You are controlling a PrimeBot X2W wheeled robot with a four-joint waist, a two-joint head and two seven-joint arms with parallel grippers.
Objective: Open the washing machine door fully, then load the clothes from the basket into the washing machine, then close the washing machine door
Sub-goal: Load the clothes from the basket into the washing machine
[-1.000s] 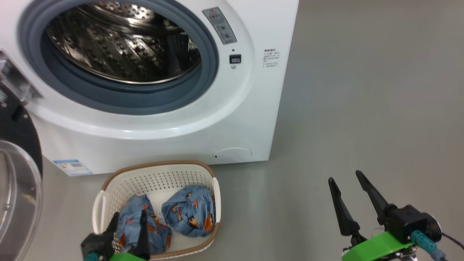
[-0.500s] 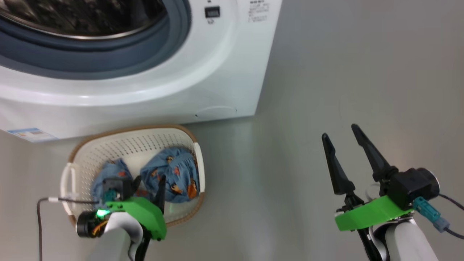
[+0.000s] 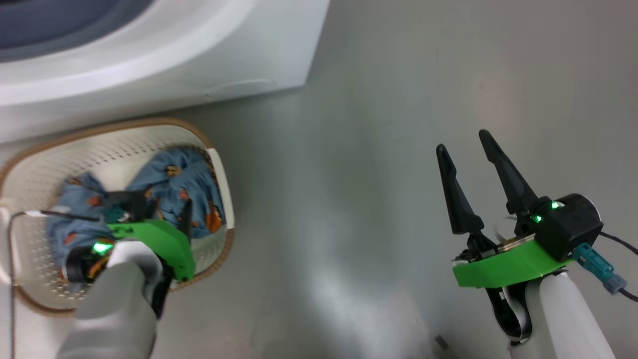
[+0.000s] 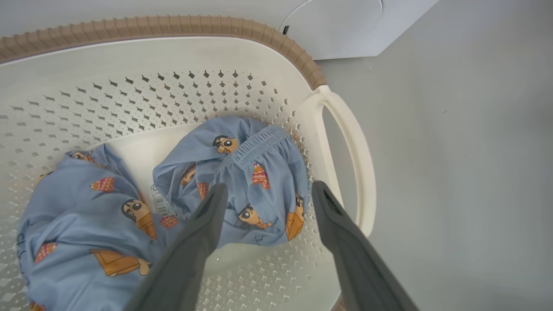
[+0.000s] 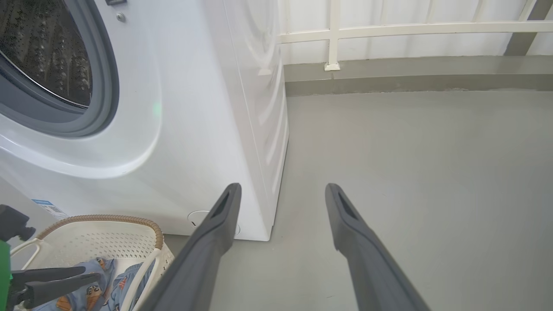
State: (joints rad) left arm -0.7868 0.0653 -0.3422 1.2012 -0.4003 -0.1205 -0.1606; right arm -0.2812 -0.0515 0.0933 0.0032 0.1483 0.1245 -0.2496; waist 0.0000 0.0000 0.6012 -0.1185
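Note:
The cream basket (image 3: 223, 199) sits on the floor in front of the white washing machine (image 3: 199, 45). Two blue bundles of clothes lie in it, one on the right (image 4: 246, 160) and one on the left (image 4: 77, 216). My left gripper (image 4: 268, 186) hangs open inside the basket, its fingers either side of the right bundle's near edge and closed on nothing. My right gripper (image 3: 462, 140) stands open and empty over bare floor to the right. The steel drum (image 5: 43, 52) shows through the uncovered opening. The washing machine door is out of view.
Grey floor (image 5: 410, 151) stretches to the right of the machine. A white railing (image 5: 332, 34) and a low kerb close off the back. The basket's side handle (image 4: 352, 147) is just right of my left fingers. A round flap (image 5: 196, 218) marks the machine's lower front.
The head camera has tilted down, so the machine slid up the view. My left gripper has gone forward and down into the basket over the clothes. The right gripper stays open.

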